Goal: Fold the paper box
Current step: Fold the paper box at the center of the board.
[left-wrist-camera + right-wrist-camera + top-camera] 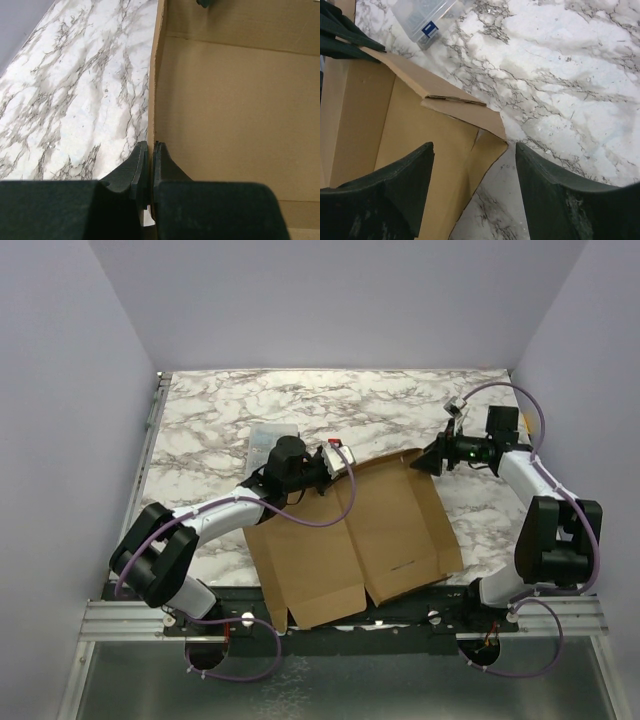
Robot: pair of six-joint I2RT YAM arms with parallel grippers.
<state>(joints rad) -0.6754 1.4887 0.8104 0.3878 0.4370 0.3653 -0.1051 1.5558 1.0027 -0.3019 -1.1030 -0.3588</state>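
Cardboard, the box (350,540) lies opened out at the near middle of the table (220,420), its far left edge clamped in my left gripper (150,150). My right gripper (474,152) hangs spread over the far right flap (465,112), grasping nothing. If I close off the crease the flap could buckle, or the thin edge could slip from my left pinch.

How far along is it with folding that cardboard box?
Early. Done: only the far flap of the paper box is creased up; the rest lies mostly flat. In hand: the left end effector pinches the sheet's edge, while the right end effector stands open over a corner. Left: raising walls, tucking flaps, closing.
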